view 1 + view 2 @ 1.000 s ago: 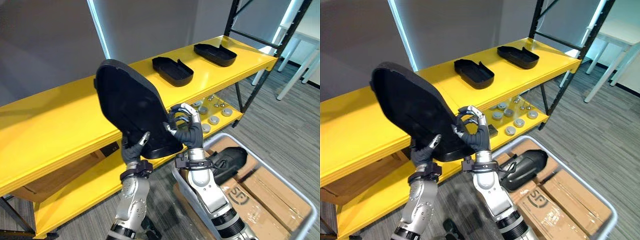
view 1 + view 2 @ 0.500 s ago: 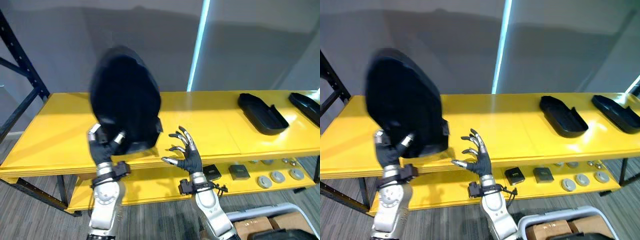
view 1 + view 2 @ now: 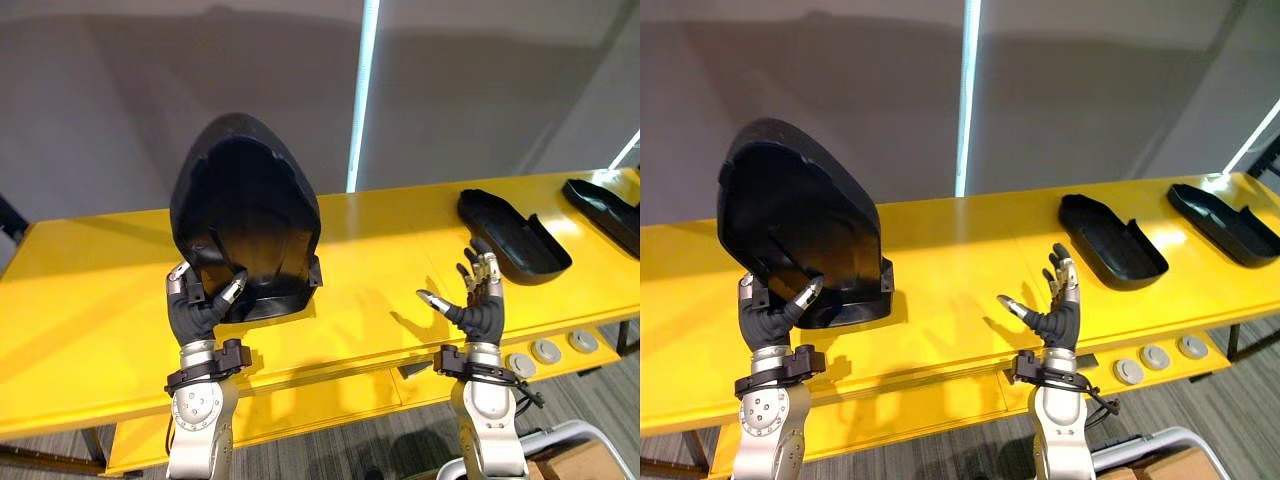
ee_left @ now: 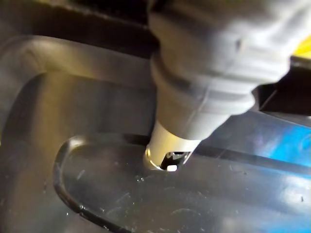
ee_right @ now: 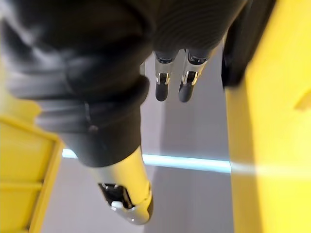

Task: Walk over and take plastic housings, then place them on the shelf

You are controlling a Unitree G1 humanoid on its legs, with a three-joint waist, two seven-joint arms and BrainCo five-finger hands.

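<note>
The left robot hand point(image 3: 203, 300) grips the bottom of a big black housing point(image 3: 245, 225) and holds it upright over the yellow shelf point(image 3: 90, 300). The right robot hand point(image 3: 478, 310) is open, fingers spread, holding nothing. A second housing point(image 3: 513, 235) and a third housing point(image 3: 605, 210) lie flat farther right on the shelf.

A long yellow shelf point(image 3: 90, 300) runs across the room, its glossy top board catching soft reflections. Directly behind the shelf stands a plain grey wall point(image 3: 100, 90), split by a narrow vertical light strip point(image 3: 362, 90) that glows pale blue-white. A second, slanted light strip point(image 3: 1252, 140) shows above the shelf's right end. Below the top board lies a yellow lower tier point(image 3: 890, 412), and under the shelf is grey striped carpet point(image 3: 400, 455). A dark frame bar point(image 3: 10, 215) crosses behind the shelf's left end.
</note>
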